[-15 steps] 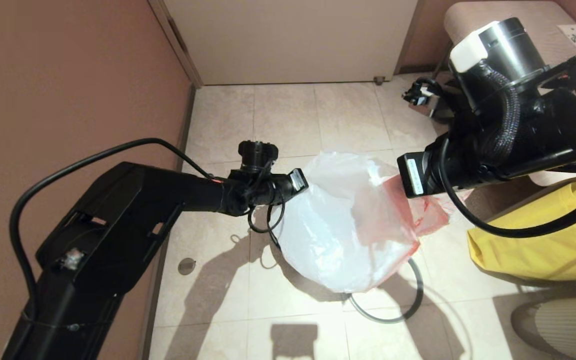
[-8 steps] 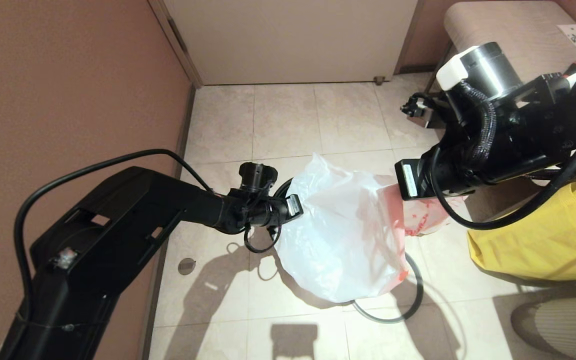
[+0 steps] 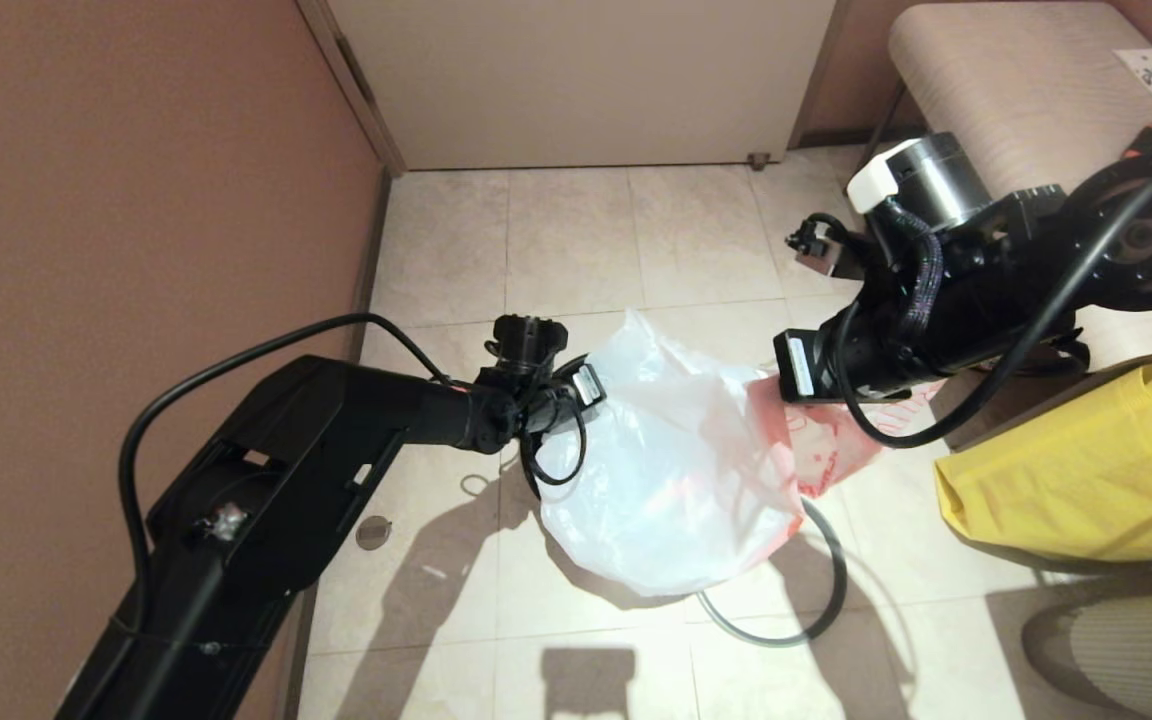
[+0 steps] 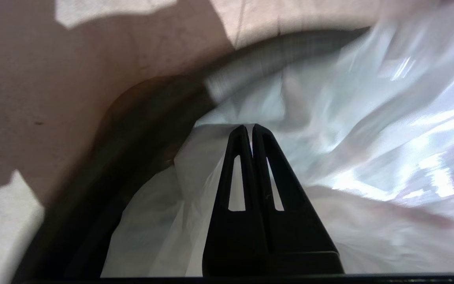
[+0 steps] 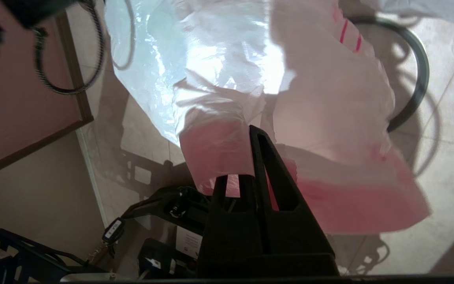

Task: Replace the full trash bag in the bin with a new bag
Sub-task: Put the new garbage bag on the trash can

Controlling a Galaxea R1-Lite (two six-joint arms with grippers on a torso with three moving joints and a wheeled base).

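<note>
The new bag (image 3: 666, 470), thin translucent white plastic with a pink-red edge band and faint red print, hangs spread between both grippers above the floor. My left gripper (image 4: 249, 127) is shut on its white edge, right over the bin's dark rim (image 4: 140, 122). The bin is otherwise covered by the bag. My right gripper (image 5: 250, 136) is shut on the pink edge band (image 5: 219, 154), which drapes over one finger. The thin grey hoop (image 3: 829, 590) lies on the floor tiles under the bag. The full trash bag does not show.
A yellow fabric bag (image 3: 1076, 470) sits at the right, beside a padded bench (image 3: 1016, 70). A brown wall (image 3: 136, 200) runs along the left and a pale door (image 3: 586, 80) closes the back. Black equipment stands beyond the right gripper.
Both arms have come lower and slightly closer together with the bag between them. The bag now hangs narrower and nearer the floor.
</note>
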